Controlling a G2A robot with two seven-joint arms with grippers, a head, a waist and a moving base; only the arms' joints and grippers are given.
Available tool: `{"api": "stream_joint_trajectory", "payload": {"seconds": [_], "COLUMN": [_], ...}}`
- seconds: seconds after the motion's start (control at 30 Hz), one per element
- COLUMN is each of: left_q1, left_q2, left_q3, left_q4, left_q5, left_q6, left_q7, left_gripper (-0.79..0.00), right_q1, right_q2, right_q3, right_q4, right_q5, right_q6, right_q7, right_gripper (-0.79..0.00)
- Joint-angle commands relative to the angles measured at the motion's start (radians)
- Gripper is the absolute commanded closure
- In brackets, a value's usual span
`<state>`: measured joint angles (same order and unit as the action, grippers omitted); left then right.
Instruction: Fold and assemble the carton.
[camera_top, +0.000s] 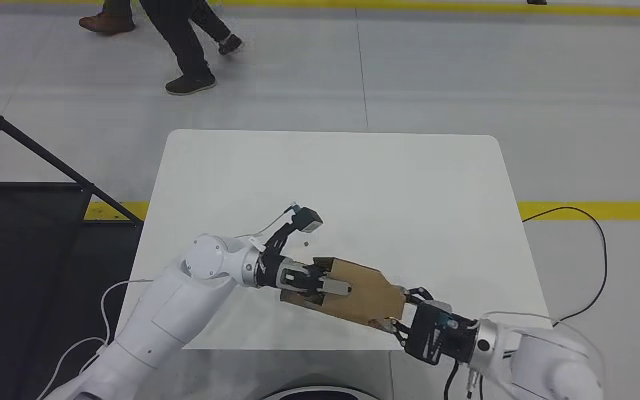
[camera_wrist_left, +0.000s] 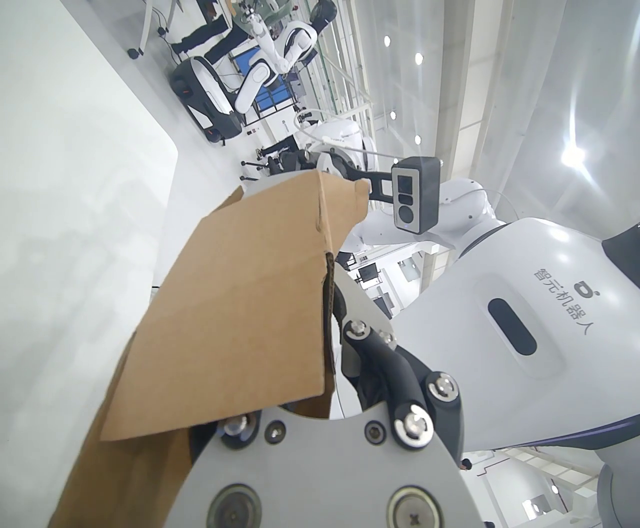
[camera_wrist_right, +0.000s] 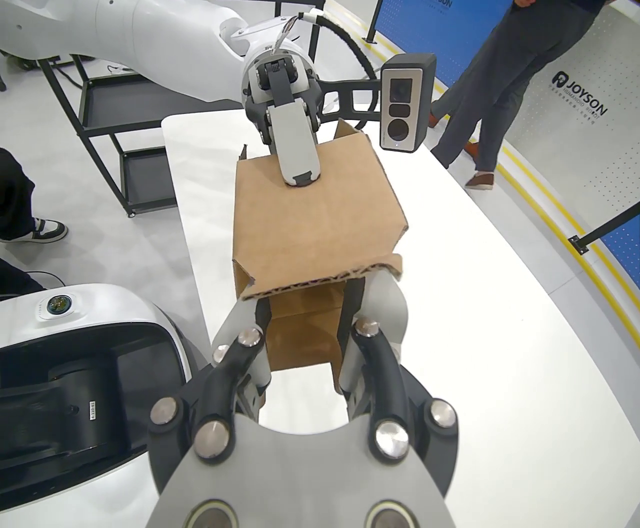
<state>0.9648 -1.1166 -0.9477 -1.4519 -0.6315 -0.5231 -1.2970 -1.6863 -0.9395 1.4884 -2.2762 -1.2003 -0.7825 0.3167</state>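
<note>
You have the carton (camera_top: 350, 290) held between both grippers just inside the table's (camera_top: 400, 190) near edge, about midway along it, its long axis running slantwise from the left arm toward the right arm.

Your left gripper (camera_top: 335, 288) is clamped on one end. From the right wrist, one of its fingers (camera_wrist_right: 295, 150) lies flat on the carton's (camera_wrist_right: 310, 215) top panel, tip well in from the edge, with the other finger hidden underneath. At the opposite end your right gripper (camera_wrist_right: 312, 305) stands partly open. Its fingers (camera_wrist_right: 387, 300) are tucked under the top panel's raw corrugated edge, which crosses over both tips, and a lower panel shows in the gap between them.

The left wrist gives you what the others do not: the carton's (camera_wrist_left: 240, 310) side panel close against one finger (camera_wrist_left: 357, 305), a sharp fold along its length, and a small flap bent at the far end. The top view gives the right gripper (camera_top: 405, 312) meeting the carton's end nearest the table's near edge.
</note>
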Motion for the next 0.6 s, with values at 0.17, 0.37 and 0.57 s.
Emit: {"api": "stream_joint_trajectory", "payload": {"seconds": [0.17, 0.37, 0.57], "left_q1": [-0.005, -0.007, -0.008], "left_q2": [-0.002, -0.002, -0.002], "left_q3": [0.009, 0.011, 0.013], "left_q4": [0.004, 0.006, 0.006], "left_q5": [0.002, 0.001, 0.002], "left_q6": [0.002, 0.001, 0.002], "left_q7": [-0.002, -0.001, -0.002], "left_gripper": [0.0, 0.0, 0.0], "right_q1": [0.029, 0.047, 0.063], "right_q2": [-0.001, -0.003, -0.003], "right_q3": [-0.03, -0.047, -0.069], "right_q4": [0.007, 0.012, 0.015], "right_q5": [0.015, 0.024, 0.026], "right_q6": [0.019, 0.035, 0.037], "right_q7": [0.016, 0.022, 0.035], "right_gripper": [-0.326, -0.329, -0.336]}}
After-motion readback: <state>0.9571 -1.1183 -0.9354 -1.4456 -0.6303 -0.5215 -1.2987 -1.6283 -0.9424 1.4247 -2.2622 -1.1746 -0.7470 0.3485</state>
